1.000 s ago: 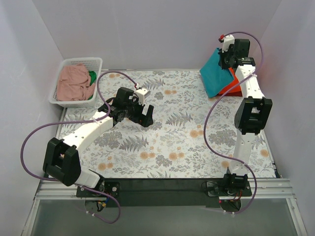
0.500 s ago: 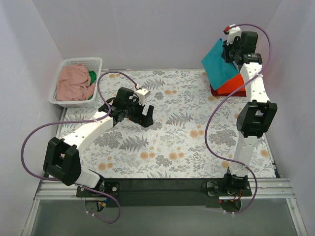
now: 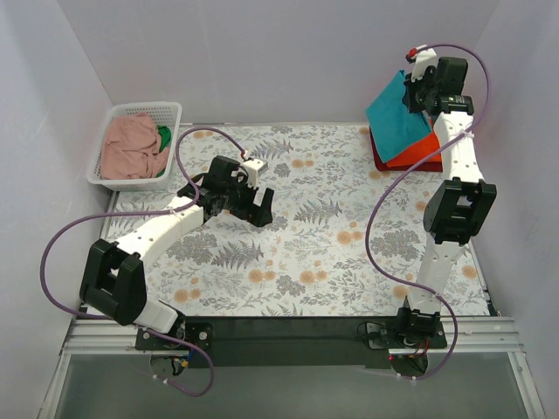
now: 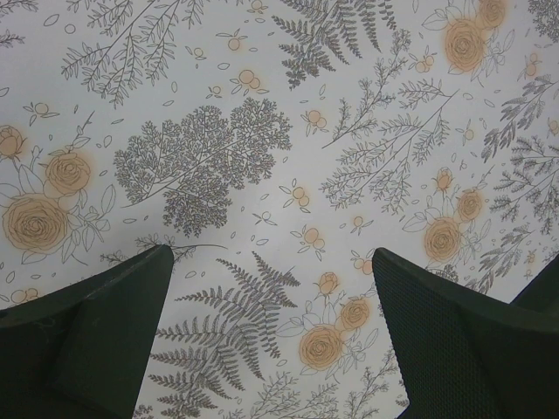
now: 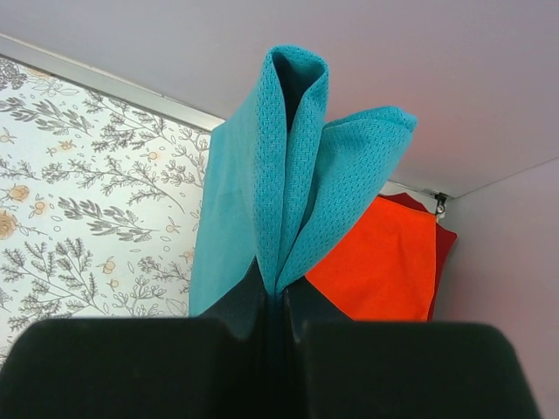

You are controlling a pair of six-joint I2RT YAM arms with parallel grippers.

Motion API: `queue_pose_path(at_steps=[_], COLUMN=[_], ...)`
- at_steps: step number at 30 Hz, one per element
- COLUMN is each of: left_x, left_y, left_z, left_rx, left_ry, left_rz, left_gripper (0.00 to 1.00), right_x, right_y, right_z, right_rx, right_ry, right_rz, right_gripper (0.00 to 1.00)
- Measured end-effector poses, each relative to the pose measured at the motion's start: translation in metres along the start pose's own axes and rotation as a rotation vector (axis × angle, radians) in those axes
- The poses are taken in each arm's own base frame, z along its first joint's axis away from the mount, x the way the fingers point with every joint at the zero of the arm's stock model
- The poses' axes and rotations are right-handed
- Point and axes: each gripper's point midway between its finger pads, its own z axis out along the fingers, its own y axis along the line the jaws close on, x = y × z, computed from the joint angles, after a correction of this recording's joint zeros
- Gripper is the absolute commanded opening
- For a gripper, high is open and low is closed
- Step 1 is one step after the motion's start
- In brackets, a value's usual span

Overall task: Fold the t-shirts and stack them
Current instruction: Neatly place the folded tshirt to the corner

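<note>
In the top view, the right fingers [image 3: 412,94] are closed on the top edge of the teal t-shirt [image 3: 395,118] and hold it up in the air. It is a plain, folded cloth that hangs down and to the left of these fingers. Below them, the orange-red t-shirt [image 3: 421,150] lies folded flat at the far right corner of the desk [image 3: 489,305]. Whether the teal hem touches it, I cannot tell. The left fingers [image 3: 258,206] are spread wide and hold nothing, low over the floral cloth [image 3: 306,253] that covers the desk. Far to the left of them and further back stands a white basket [image 3: 144,109] with the crumpled pink t-shirt [image 3: 129,147] and a bit of green t-shirt [image 3: 163,137] inside. Pale, plain walls [image 3: 262,61] close the desk on three sides. In the left wrist view, the two dark fingers stand well apart, and between them there is only the cloth with grey ferns and orange roses. In the right wrist view, the teal mesh fabric rises from between the shut fingers in two doubled layers. The orange-red shirt is behind it to the right, the floral cloth to the left, and the pale wall above.
</note>
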Motion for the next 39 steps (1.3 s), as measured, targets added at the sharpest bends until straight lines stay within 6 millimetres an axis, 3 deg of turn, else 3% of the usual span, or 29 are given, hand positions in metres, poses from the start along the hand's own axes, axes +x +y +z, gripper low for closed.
queue_pose_path(at_steps=[6, 17, 34, 35, 38, 39], left_x=[0.004, 0.006, 0.004, 0.005, 0.007, 0.007], left_y=[0.000, 0.000, 0.000, 0.000, -0.001, -0.001], left_z=[0.004, 0.010, 0.013, 0.013, 0.012, 0.012], left_rx=[0.009, 0.013, 0.021, 0.022, 0.024, 0.024], left_ry=[0.016, 0.041, 0.065, 0.070, 0.080, 0.082], left_rz=[-0.008, -0.027, -0.032, -0.033, -0.036, -0.037], left_gripper=[0.98, 0.98, 0.98, 0.98, 0.98, 0.98], right_x=[0.008, 0.044, 0.076, 0.080, 0.089, 0.091], right_y=[-0.009, -0.024, -0.069, -0.071, -0.081, -0.084], right_z=[0.002, 0.021, 0.039, 0.042, 0.049, 0.050], right_rx=[0.004, 0.001, 0.055, 0.058, 0.094, 0.110], right_ry=[0.011, 0.071, 0.091, 0.094, 0.107, 0.112], right_rz=[-0.023, -0.038, -0.131, -0.136, -0.146, -0.147], right_gripper=[0.01, 0.01, 0.02, 0.22, 0.65, 0.69])
